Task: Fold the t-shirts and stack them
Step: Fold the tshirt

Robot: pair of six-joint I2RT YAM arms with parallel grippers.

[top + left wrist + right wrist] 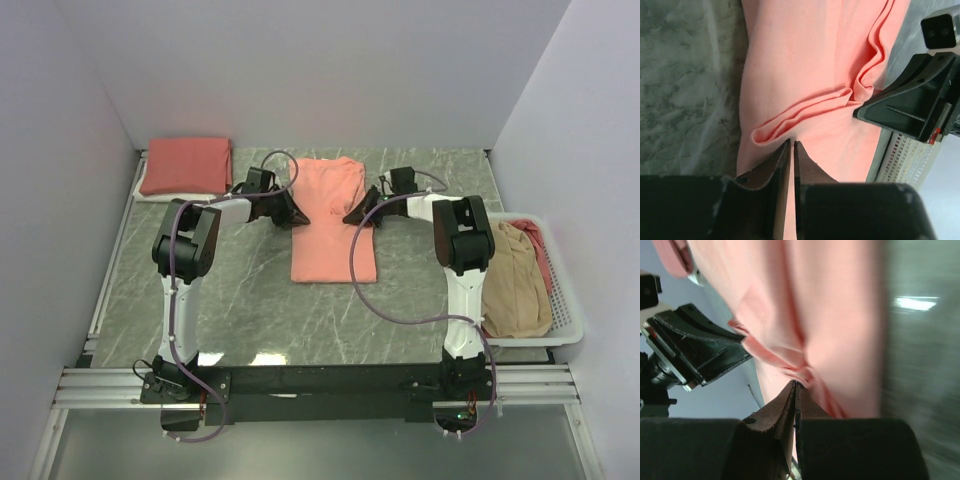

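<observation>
A salmon-pink t-shirt (332, 215) lies in the middle of the table, folded into a long strip. My left gripper (300, 220) is at its left edge and my right gripper (348, 217) is at its right edge, at mid-length. In the left wrist view the jaws of the left gripper (791, 143) are pressed together at a raised fold of the shirt (805, 107). In the right wrist view the right gripper (795, 384) is shut on bunched pink cloth (805, 340). A crease runs between the two grippers.
A folded salmon-pink shirt (185, 164) lies on a white one (175, 196) at the back left. A white lattice basket (565, 318) at the right holds a tan shirt (515, 285) and a pink one (541, 248). White walls surround the table.
</observation>
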